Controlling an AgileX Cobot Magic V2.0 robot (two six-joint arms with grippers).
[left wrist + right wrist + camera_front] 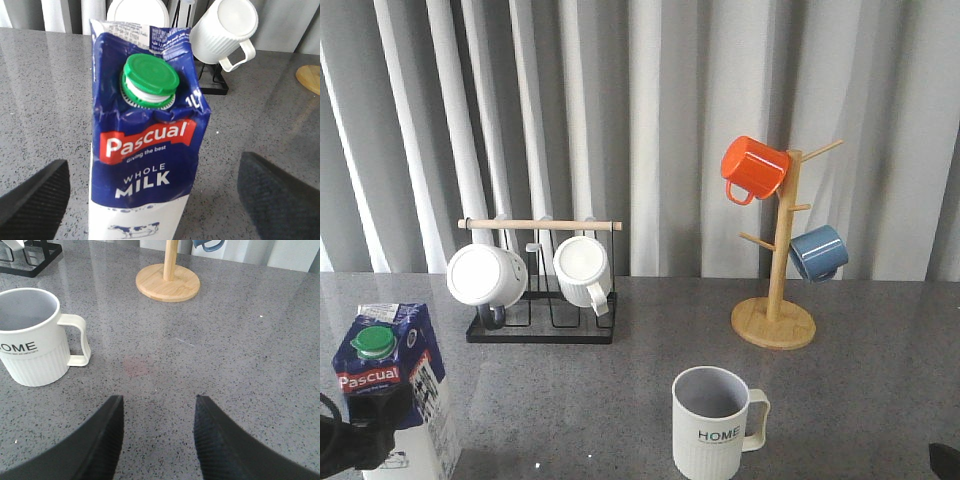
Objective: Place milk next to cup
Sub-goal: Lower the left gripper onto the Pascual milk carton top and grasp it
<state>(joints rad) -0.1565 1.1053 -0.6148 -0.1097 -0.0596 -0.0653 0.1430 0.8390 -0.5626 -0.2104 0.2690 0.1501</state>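
The milk [395, 385], a blue-and-white Pascual carton with a green cap, stands upright at the near left of the grey table. In the left wrist view the milk [147, 165] stands between my left gripper's [154, 162] open fingers, with a gap on each side. In the front view the left gripper [365, 428] is dark and low beside the carton. The cream ribbed HOME cup [715, 425] stands at the near centre, well right of the milk. In the right wrist view the cup [32, 340] sits off to one side of my right gripper [159, 402], which is open and empty over bare table.
A black wire rack [540, 325] with a wooden bar holds two plain white mugs at the back left. A wooden mug tree [775, 320] at the back right carries an orange mug [753, 168] and a blue mug [818, 252]. Grey curtains hang behind.
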